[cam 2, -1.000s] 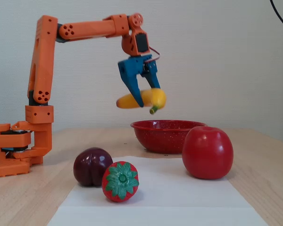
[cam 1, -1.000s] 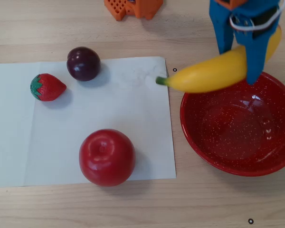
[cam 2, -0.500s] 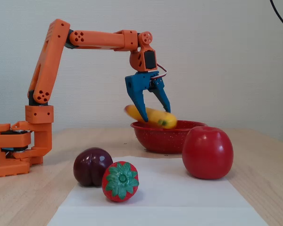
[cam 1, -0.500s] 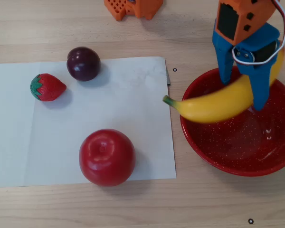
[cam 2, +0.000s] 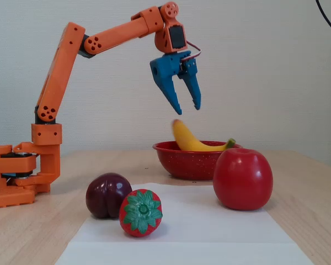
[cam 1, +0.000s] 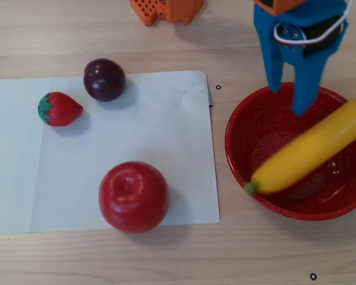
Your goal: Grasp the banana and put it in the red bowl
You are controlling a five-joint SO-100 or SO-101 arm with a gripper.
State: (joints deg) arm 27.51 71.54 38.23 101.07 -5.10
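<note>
The yellow banana [cam 1: 311, 148] lies in the red speckled bowl [cam 1: 243, 127], its green stem end resting on the near-left rim and its other end raised toward the right. In the fixed view the banana [cam 2: 190, 141] sticks up out of the bowl [cam 2: 179, 160]. My blue gripper [cam 1: 289, 98] hangs open and empty above the bowl's far side; in the fixed view the gripper [cam 2: 187, 106] is clearly above the banana, not touching it.
A white paper sheet [cam 1: 166, 136] lies left of the bowl with a red apple [cam 1: 133, 196], a dark plum [cam 1: 104, 79] and a strawberry [cam 1: 58, 109] on it. The orange arm base [cam 2: 16, 171] stands at the left in the fixed view.
</note>
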